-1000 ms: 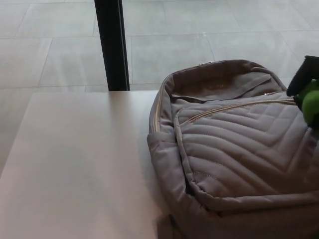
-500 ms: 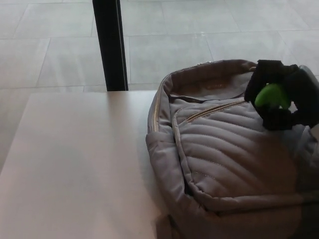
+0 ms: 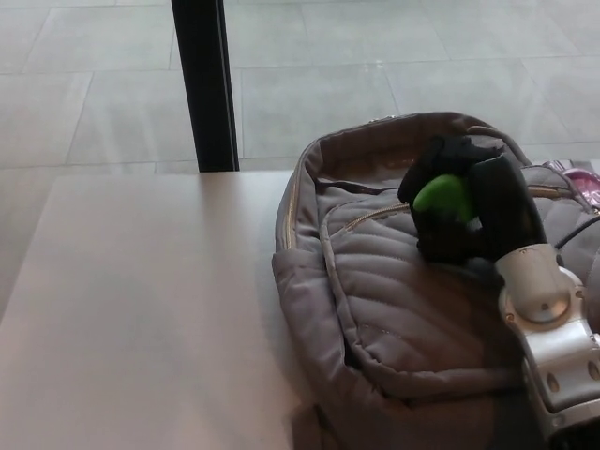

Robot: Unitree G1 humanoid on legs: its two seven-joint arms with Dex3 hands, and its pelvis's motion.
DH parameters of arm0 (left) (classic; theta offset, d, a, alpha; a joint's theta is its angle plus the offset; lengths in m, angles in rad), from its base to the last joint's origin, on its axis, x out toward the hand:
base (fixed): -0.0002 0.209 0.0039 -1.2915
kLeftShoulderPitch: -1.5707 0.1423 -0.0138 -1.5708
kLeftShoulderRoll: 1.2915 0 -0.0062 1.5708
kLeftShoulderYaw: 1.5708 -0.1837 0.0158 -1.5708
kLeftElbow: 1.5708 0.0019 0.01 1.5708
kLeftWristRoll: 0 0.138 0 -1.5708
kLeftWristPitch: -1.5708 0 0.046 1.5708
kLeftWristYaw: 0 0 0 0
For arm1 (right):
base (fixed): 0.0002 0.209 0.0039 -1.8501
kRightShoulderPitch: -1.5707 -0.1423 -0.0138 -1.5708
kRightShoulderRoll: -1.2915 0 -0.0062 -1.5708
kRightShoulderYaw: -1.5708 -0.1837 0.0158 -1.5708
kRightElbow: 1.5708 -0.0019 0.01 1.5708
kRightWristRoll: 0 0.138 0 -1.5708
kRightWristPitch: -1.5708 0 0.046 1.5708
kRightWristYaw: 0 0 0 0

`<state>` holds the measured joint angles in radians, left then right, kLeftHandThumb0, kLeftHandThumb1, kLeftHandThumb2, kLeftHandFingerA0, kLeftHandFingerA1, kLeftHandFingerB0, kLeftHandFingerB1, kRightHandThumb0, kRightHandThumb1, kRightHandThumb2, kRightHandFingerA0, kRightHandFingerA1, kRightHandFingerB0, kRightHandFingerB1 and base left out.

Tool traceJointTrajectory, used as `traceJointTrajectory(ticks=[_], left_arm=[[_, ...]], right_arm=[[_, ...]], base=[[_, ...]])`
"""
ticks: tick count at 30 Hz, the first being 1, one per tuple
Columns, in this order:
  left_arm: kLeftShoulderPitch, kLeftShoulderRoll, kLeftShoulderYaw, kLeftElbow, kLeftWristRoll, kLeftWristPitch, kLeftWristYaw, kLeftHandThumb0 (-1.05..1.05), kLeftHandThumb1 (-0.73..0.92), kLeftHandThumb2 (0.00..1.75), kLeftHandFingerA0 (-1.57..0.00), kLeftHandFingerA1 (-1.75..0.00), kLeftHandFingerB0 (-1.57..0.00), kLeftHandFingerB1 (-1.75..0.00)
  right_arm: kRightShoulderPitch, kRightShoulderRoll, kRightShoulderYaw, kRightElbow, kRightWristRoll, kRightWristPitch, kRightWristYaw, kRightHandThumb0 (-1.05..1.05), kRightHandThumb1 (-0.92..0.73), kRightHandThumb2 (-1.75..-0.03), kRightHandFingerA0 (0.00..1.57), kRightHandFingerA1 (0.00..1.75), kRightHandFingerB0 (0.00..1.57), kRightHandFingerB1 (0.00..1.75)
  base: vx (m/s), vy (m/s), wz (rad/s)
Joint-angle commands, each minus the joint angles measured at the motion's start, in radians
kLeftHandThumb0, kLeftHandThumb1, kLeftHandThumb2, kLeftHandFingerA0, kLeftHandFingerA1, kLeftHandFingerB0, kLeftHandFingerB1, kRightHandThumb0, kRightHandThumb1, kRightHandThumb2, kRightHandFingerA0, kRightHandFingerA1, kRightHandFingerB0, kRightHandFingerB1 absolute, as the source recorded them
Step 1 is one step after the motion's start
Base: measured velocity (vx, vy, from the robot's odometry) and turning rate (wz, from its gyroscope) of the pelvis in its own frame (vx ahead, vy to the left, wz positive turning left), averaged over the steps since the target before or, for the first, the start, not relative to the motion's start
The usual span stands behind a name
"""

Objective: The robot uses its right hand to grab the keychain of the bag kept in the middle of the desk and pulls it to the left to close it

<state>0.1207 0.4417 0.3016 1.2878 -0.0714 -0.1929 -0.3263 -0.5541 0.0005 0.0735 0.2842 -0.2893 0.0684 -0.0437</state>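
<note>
Bag (image 3: 403, 309), grey quilted, lies on desk (image 3: 141, 309), right of centre. Right hand (image 3: 459, 211) sits on its upper front by zipper (image 3: 370, 216). Keychain possibly hidden beneath; grip cannot be told.

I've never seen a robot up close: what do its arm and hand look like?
Only the right side shows. The right hand is chunky matte black with a bright green patch on it. Behind it, the forearm is a silvery-white casing with small dark holes, and a thin black cable runs beside it.
</note>
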Motion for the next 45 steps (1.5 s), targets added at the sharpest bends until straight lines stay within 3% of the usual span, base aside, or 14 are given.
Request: traceJointTrajectory(ticks=[1,13,15,17,18,19,20,26,37,38,39,40,42,45], left_arm=[[0.003,0.014,0.004,0.000,-0.007,0.006,0.012,-1.05,0.92,0.89,-0.75,-1.15,-0.34,-1.19],[0.005,0.015,-0.009,-0.001,-0.001,0.001,0.021,-1.05,0.92,0.90,-0.80,-1.14,-0.32,-1.21],[0.004,0.014,-0.010,0.004,0.000,-0.002,0.029,-1.05,0.91,0.90,-0.83,-1.13,-0.33,-1.22],[-0.002,0.013,-0.011,0.004,-0.001,0.003,0.035,-1.05,0.91,0.90,-0.84,-1.13,-0.32,-1.22],[-0.002,0.012,-0.010,0.000,-0.005,0.009,0.033,-1.05,0.92,0.90,-0.80,-1.13,-0.30,-1.21],[-0.002,0.012,-0.011,0.000,-0.005,0.009,0.033,-1.05,0.92,0.90,-0.80,-1.13,-0.30,-1.21],[-0.003,0.011,-0.011,0.000,-0.005,0.010,0.034,-1.05,0.92,0.90,-0.79,-1.14,-0.30,-1.21],[-0.010,0.008,-0.024,0.000,-0.001,0.011,0.054,-1.05,0.92,0.90,-0.85,-1.13,-0.32,-1.21],[-0.018,-0.006,-0.045,-0.001,-0.002,0.000,0.052,-1.05,0.91,0.91,-0.81,-1.15,-0.30,-1.26],[-0.020,-0.007,-0.035,-0.001,-0.014,0.012,0.040,-1.03,0.47,1.32,-0.69,-1.07,-0.09,-0.86],[-0.021,-0.007,-0.035,-0.001,-0.015,0.013,0.039,-1.03,0.47,1.32,-0.69,-1.07,-0.09,-0.86],[-0.023,-0.007,-0.035,-0.002,-0.014,0.016,0.044,-1.05,0.91,0.91,-0.81,-1.15,-0.29,-1.24],[-0.020,-0.007,-0.038,-0.003,-0.011,0.009,0.045,-1.05,0.92,0.90,-0.78,-1.15,-0.28,-1.23],[-0.016,-0.008,-0.031,-0.001,-0.018,0.010,0.040,-1.05,0.92,0.88,-0.78,-1.16,-0.32,-1.20]], right_arm=[[0.002,0.022,0.023,0.011,-0.017,0.045,-0.047,-0.18,-0.48,-1.23,0.88,1.75,0.76,1.65],[-0.033,0.136,0.114,0.058,-0.015,0.048,-0.072,-0.16,-0.44,-1.23,0.88,1.75,0.73,1.72],[-0.037,0.145,0.131,0.071,-0.024,0.053,-0.072,-0.18,-0.51,-1.11,0.92,1.75,0.80,1.61],[-0.042,0.155,0.143,0.093,-0.018,0.027,-0.071,-0.17,-0.45,-1.21,0.91,1.75,0.80,1.62],[-0.047,0.164,0.164,0.130,-0.033,-0.020,-0.092,-0.23,-0.43,-1.18,1.20,1.39,1.06,1.29],[-0.049,0.164,0.167,0.135,-0.034,-0.025,-0.095,-0.23,-0.43,-1.18,1.20,1.39,1.06,1.29],[-0.052,0.165,0.171,0.144,-0.034,-0.028,-0.098,-0.19,-0.39,-1.30,0.90,1.75,0.82,1.60],[-0.072,0.210,0.214,0.222,-0.033,-0.084,-0.112,-0.26,-0.39,-1.39,0.93,1.74,0.82,1.60],[-0.092,0.320,0.284,0.325,-0.027,-0.085,-0.127,-0.14,-0.50,-1.18,0.89,1.75,0.74,1.67],[-0.100,0.345,0.304,0.368,-0.035,-0.121,-0.148,-0.14,-0.45,-1.26,0.91,1.75,0.82,1.62],[-0.102,0.346,0.307,0.375,-0.033,-0.127,-0.152,-0.14,-0.45,-1.26,0.91,1.75,0.82,1.62],[-0.104,0.350,0.313,0.384,-0.031,-0.143,-0.150,-0.14,-0.47,-1.26,0.90,1.75,0.81,1.64],[-0.107,0.373,0.335,0.405,-0.031,-0.146,-0.142,-0.18,-0.46,-1.24,0.88,1.75,0.78,1.63],[-0.096,0.402,0.363,0.432,-0.012,-0.178,-0.110,-0.25,-0.38,-1.49,0.92,1.75,0.81,1.63]], base=[[0.00,0.000,0.00],[0.00,0.000,0.00],[0.00,0.000,0.00],[0.00,0.000,0.00],[0.00,0.000,0.00],[0.00,0.000,0.00],[0.00,0.000,0.00],[0.00,0.000,0.00],[0.00,0.000,0.00],[0.00,0.000,0.00],[0.00,0.000,0.00],[0.00,0.000,0.00],[0.00,0.000,0.00],[0.00,0.000,0.00]])
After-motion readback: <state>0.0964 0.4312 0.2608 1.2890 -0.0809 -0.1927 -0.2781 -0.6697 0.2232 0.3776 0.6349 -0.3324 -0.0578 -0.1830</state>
